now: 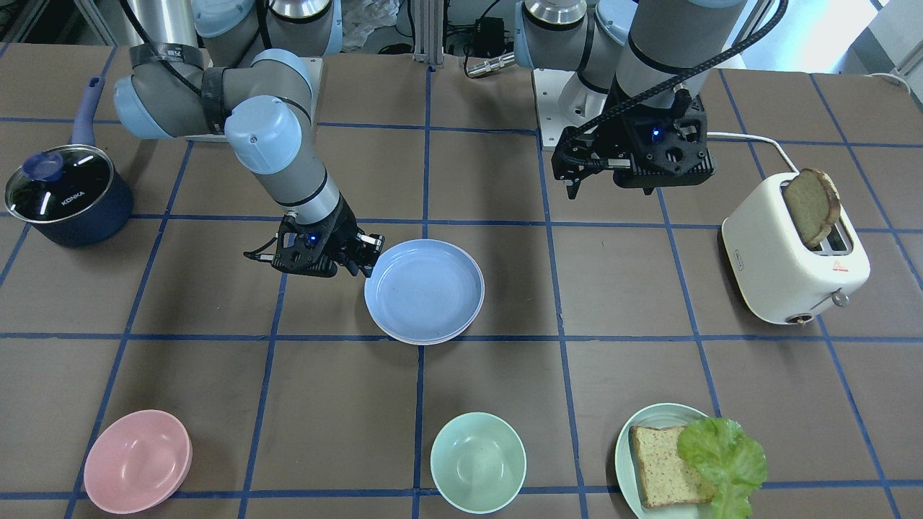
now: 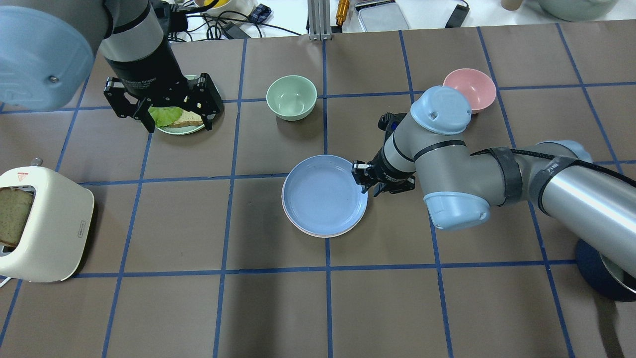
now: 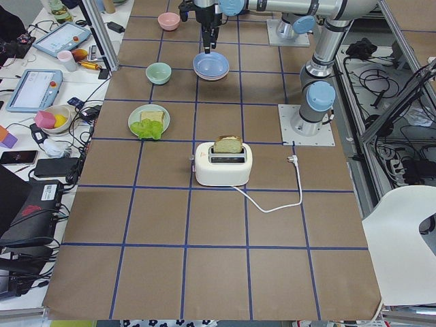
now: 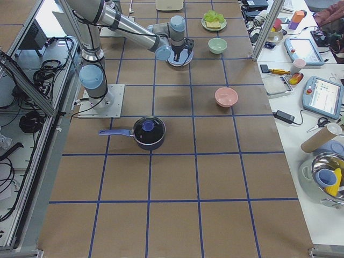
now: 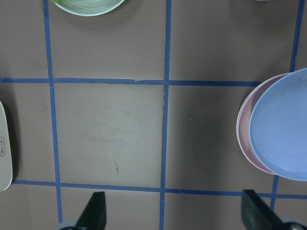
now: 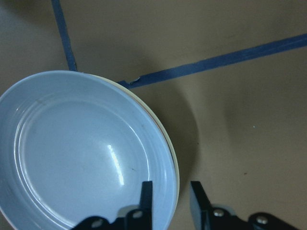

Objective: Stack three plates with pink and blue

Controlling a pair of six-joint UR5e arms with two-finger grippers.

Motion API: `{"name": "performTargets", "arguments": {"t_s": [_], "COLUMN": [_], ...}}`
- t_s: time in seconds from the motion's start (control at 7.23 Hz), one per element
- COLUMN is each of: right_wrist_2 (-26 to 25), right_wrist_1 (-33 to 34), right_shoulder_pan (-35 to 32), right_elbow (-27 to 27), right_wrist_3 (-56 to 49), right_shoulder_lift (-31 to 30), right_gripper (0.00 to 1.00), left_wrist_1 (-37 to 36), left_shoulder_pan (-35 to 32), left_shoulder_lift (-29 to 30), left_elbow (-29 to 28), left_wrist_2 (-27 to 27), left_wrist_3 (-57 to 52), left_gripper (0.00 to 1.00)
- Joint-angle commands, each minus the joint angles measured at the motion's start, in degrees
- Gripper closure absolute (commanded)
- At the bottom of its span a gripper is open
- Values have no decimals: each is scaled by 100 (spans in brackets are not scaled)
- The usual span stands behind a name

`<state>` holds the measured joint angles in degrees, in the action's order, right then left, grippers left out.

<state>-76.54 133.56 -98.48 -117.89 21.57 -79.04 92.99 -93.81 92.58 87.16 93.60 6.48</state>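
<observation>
Bench: a brown bench [image 1: 505, 375] with blue tape lines, and wires and tools behind it.
Plates: the blue plate [image 1: 424, 288] lies on top, in the middle of the bench. The pink plate [image 5: 242, 139] peeks out under it. A thin edge of the white plate [image 6: 174, 160] shows at the bottom. All 3 look stacked.
Right end effector: the right end effector [image 6: 171, 183] is low at the edge of the stack. Its 2 fingers are a little apart, 1 over the blue plate and 1 outside the edge. It grips nothing.
Left end effector: the left end effector [image 5: 173, 196] is up high and well apart from the stack. Its fingers are wide apart and hold nothing.
Which way: the stack lies on the robot's left side of the right end effector.
Long side: none, because the plates are round.
Nearer arm: the right arm.
Next move, I think: go straight up, so the stack is not bumped.
</observation>
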Motion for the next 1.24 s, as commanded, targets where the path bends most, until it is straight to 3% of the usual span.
{"name": "performTargets", "arguments": {"t_s": [0.0,0.41,0.55,0.83,1.11], "right_wrist_2": [-185,-948,-1203,-1293,-1592], "right_wrist_1": [-380,-3091,-3421,-3801,-3908], "right_shoulder_pan": [265,916,918,804,777], "right_elbow": [474,2369,2733,2763,2552], "right_wrist_3": [-580,-1276,-1548,-1655,-2609], "right_shoulder_lift": [11,3,-84,-846,-1121], "right_gripper": [5,0,0,0,0], "left_wrist_1": [0,0,9,0,-61], "left_shoulder_pan": [3,3,20,38,38], "left_shoulder_lift": [-12,-3,5,41,49], "left_elbow": [-6,-15,-15,-6,-23], "left_wrist_2": [0,-17,-87,-403,-395], "left_wrist_3": [-6,2,-6,-15,-85], "left_gripper": [0,0,0,0,0]}}
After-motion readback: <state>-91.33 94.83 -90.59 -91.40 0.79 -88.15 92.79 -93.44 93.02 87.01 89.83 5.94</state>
